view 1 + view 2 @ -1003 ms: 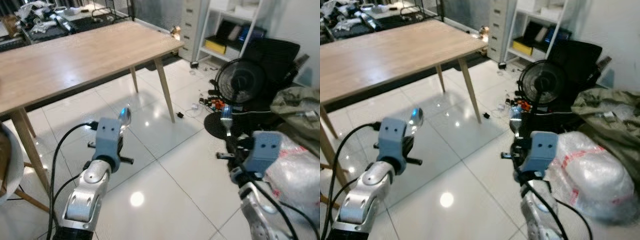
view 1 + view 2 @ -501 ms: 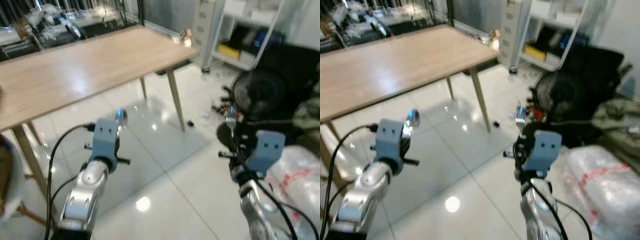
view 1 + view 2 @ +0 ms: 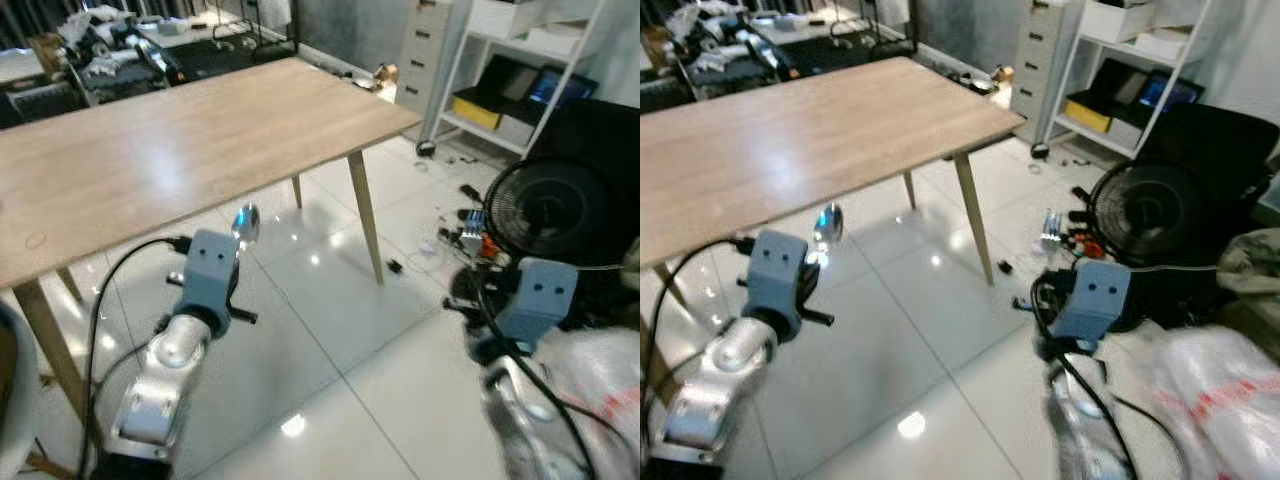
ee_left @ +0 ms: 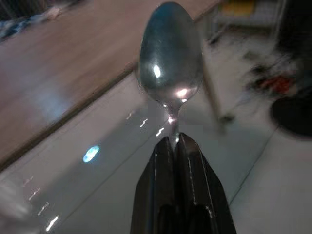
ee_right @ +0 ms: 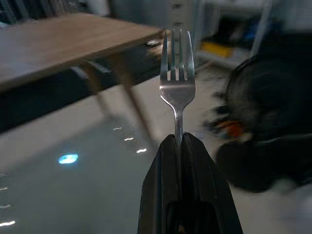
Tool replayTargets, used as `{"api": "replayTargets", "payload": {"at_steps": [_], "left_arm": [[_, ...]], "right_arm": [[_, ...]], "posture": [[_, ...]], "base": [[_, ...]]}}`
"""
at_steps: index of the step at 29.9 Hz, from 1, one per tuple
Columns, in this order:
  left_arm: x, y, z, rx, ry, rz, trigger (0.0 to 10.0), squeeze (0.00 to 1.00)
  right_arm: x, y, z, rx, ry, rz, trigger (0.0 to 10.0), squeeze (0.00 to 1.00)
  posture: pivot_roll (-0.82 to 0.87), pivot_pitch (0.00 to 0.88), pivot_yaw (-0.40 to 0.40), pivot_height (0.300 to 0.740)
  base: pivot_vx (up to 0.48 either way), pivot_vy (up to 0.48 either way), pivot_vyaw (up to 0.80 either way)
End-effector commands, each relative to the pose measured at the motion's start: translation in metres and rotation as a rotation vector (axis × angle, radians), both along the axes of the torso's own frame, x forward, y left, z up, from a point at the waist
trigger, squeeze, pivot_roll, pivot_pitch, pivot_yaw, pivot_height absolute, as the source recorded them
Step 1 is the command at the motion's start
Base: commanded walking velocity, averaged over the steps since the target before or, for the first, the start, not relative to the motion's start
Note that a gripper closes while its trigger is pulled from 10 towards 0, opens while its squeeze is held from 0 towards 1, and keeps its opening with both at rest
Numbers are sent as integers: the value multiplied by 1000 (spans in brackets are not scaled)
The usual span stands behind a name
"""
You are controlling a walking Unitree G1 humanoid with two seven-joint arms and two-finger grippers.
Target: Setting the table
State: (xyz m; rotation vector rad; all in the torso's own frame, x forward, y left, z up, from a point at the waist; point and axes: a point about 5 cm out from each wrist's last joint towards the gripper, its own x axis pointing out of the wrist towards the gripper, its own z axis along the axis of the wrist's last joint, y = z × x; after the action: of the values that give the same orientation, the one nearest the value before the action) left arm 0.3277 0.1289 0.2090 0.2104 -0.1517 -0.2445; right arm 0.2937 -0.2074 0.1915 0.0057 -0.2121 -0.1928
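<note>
Where fingers point(image 4: 176, 146) pinch: spoon point(image 4: 170, 53) handle.

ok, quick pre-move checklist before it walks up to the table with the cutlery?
1. Left gripper shut on spoon handle: ok.
2. Right gripper shut on fork handle, tines up: ok.
3. Wooden table top free near the edge facing the robot: ok.
4. Floor path to the table: bare white tiles, ok.
5. Black fan and cable clutter close beside the right arm: not ok, keep away.
6. Plates or placemats to align to: cannot tell.
</note>
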Motion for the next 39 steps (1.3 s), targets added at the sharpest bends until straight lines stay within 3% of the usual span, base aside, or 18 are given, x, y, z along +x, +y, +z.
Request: {"api": "replayTargets", "payload": {"at_steps": [1,6,12,24,39], "left_arm": [[-2,0,3,4,-29,-43,10000,0],[3,-8,16,23,-100,-83,10000,0],[8,-1,25,6,-137,-39,10000,0],[10,6,27,15,-151,-26,10000,0],[11,8,25,17,-147,-16,10000,0]], "right_arm": [[1,0,-1,-45,-7,5,10000,0],[6,-15,8,-65,-40,31,10000,0],[12,-22,21,-85,-78,-6,10000,0],[18,-23,31,-95,-120,7,10000,0],[20,-31,33,-38,-134,-14,10000,0]], "posture": [[33,127,112,740],[22,130,112,740],[33,125,100,740],[34,123,98,740],[33,129,100,740]], "base": [[465,0,0],[465,0,0],[465,0,0],[465,0,0],[465,0,755]]}}
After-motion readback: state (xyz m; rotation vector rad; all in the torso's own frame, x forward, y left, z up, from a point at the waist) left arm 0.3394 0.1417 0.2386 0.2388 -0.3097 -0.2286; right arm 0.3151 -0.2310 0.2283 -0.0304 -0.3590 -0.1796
